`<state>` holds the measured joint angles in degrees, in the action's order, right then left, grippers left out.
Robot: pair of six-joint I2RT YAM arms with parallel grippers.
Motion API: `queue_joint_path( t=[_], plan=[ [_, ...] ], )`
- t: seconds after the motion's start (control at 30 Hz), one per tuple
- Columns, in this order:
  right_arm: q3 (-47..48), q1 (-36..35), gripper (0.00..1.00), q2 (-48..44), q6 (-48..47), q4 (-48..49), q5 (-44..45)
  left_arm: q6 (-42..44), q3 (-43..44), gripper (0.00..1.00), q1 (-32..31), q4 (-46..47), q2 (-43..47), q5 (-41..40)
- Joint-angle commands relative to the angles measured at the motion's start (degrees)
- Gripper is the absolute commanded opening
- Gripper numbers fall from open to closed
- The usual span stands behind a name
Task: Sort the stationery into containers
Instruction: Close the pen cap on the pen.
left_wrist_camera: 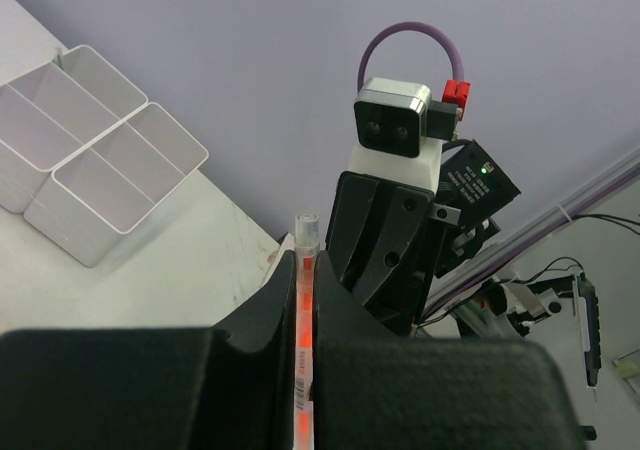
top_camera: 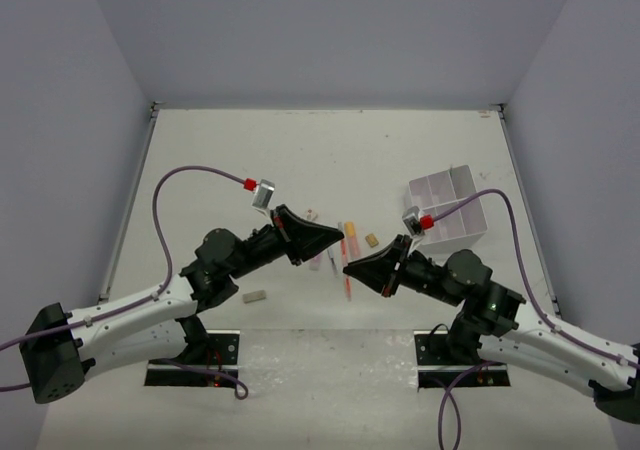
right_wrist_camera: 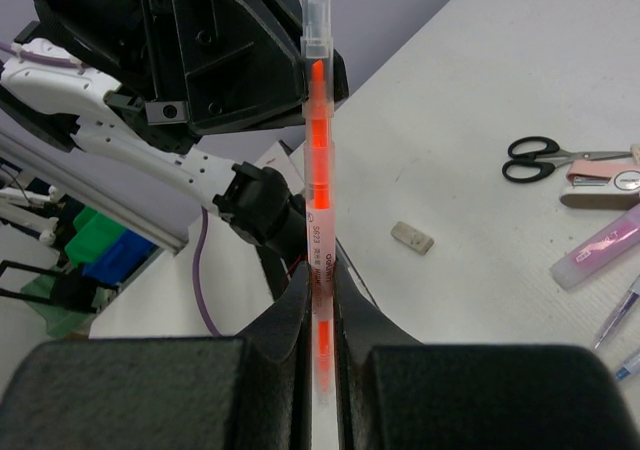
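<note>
Mid-sort, with one item lifted off the surface (top_camera: 300,150) and not yet binned. From the left wrist: left gripper (left_wrist_camera: 306,320) with jaws pinched narrow on a slim orange pen (left_wrist_camera: 305,255), clear cap up at 12 o'clock toward the other arm. From the right wrist: right gripper (right_wrist_camera: 320,300) with jaws likewise pinched narrow on an orange barrel, clear cap at 12 o'clock against the black body of the left arm. From overhead, just one orange streak where the two sets of jaws meet, near the middle of the surface. Probably a single pen caught in a hand-over, then, though impossible to say for sure whether one pen or two.

Resting at 2 o'clock from the right jaws, well apart: white divided tray (top_camera: 460,238), with nothing visible in the compartments that show from the left wrist. Scattered loose on the surface:
- at 12 o'clock from the meeting point: an orange marker, with a tan eraser (top_camera: 371,239) at 2 o'clock
- at 8 o'clock: a grey eraser (top_camera: 254,296)
- in the right wrist view: black-handled scissors (right_wrist_camera: 540,158) and a pink marker (right_wrist_camera: 600,255)

Next, by this reading: loosen the left jaws only once the right grip looks firm. Then back the left arm away, swing the right arm toward 2 o'clock, lower over a long compartment and let go. Worth watching for: pen tilt or slip at the moment of release.
</note>
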<state>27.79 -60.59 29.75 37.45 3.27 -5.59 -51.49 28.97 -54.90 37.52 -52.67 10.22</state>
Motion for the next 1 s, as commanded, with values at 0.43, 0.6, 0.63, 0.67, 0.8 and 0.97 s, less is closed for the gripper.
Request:
queue_joint_path(
  t=[0.43, 0.6, 0.63, 0.67, 0.8, 0.97],
  plan=[
    [9.9, -0.2, 0.0, 3.3, -5.3, 0.6, 6.9, 2.0, 0.3, 0.0, -1.0, 0.4, -0.9, 1.9],
    [10.0, -0.2, 0.0, 5.9, -6.5, 1.3, 5.8, 3.5, 2.7, 0.16, -1.1, -3.6, -0.8, 1.3],
    [9.9, -0.2, 0.0, 6.0, -6.5, 1.6, 4.8, 3.7, 2.9, 0.17, -1.1, -4.0, -0.8, 1.1],
    [9.6, -0.2, 0.0, 6.1, -6.5, 1.8, 4.5, 3.9, 3.1, 0.18, -1.0, -4.4, -0.5, 0.9],
    [9.0, -0.2, 0.0, 6.3, -6.3, 1.5, 4.7, 4.4, 3.9, 0.18, -1.0, -5.5, 0.2, 0.3],
    [9.0, -0.1, 0.0, 6.3, -6.4, 1.2, 4.8, 5.0, 4.4, 0.08, -1.0, -5.7, 0.6, 0.4]
  ],
)
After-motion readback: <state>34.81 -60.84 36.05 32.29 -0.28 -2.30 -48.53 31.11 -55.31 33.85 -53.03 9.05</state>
